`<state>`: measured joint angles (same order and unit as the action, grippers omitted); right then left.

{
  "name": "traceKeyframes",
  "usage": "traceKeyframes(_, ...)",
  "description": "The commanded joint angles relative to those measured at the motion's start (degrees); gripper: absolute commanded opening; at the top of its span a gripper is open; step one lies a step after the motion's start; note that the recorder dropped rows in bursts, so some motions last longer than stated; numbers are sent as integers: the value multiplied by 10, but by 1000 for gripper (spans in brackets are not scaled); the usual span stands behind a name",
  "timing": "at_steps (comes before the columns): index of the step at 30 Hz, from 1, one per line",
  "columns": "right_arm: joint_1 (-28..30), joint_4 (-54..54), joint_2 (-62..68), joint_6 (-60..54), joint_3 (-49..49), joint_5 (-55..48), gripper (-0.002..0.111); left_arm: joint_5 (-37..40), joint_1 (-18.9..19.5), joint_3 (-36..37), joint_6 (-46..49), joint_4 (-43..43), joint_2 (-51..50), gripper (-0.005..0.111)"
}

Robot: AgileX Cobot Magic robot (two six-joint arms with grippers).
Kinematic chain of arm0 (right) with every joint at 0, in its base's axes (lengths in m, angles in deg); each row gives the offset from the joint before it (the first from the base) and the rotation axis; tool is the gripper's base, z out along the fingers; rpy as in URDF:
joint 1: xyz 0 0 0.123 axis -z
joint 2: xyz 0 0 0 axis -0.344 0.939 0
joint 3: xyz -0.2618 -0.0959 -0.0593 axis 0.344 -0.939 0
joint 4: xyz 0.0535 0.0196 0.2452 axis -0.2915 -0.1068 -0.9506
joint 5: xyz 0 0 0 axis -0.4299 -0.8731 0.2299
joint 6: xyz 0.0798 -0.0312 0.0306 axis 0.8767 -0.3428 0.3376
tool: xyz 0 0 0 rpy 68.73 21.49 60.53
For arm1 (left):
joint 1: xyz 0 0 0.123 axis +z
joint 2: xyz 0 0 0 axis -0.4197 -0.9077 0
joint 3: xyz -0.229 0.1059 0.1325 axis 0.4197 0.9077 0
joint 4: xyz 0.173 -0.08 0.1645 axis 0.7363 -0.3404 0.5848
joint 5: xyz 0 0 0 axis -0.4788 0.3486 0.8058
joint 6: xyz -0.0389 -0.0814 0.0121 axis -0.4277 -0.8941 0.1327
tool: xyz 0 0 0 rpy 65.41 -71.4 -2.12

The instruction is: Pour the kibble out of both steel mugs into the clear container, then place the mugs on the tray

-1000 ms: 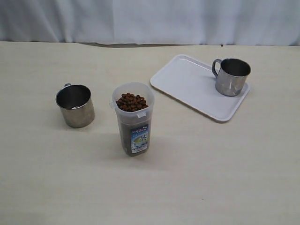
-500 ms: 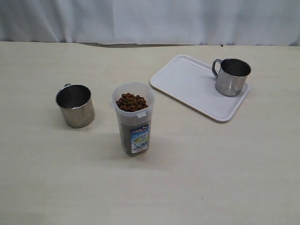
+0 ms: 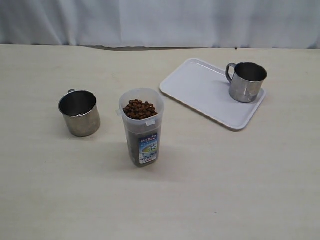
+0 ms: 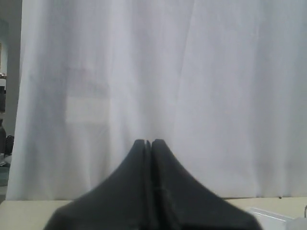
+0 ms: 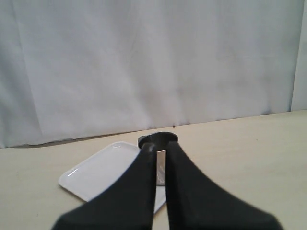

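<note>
Neither gripper shows in the exterior view. The clear container [image 3: 142,127] stands mid-table, kibble [image 3: 139,108] heaped to its rim. One steel mug [image 3: 79,113] stands upright on the table left of it and looks empty. The other steel mug [image 3: 246,82] stands upright on the far right end of the white tray [image 3: 200,90]. My left gripper [image 4: 148,142] is shut on nothing and faces the curtain. My right gripper [image 5: 161,146] has a thin gap between its fingers and holds nothing. Beyond it, well apart, are the tray [image 5: 103,170] and its mug [image 5: 158,139].
A white curtain [image 3: 160,22] hangs along the table's far edge. The pale wooden table [image 3: 225,180] carries only the container, the tray and the two mugs. A corner of the tray [image 4: 268,215] shows low in the left wrist view.
</note>
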<state>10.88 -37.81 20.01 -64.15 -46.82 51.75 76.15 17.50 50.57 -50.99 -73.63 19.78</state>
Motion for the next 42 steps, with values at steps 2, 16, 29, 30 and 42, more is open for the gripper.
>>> traceKeyframes(2,4,-1,-2,2,-3,-4,5,-31,17,1,40,-28,-91,0)
traceKeyframes(16,4,-1,-2,2,-3,-3,5,-270,88,1,122,-34,-580,0)
traceKeyframes(29,4,-1,-2,2,-3,-3,5,-600,88,1,197,41,-1022,0)
traceKeyframes(30,4,-1,-2,2,-3,-3,5,-600,88,-4,206,51,-1042,0)
traceKeyframes(42,4,-1,-2,2,-3,-3,5,-600,106,-109,190,190,-1097,0)
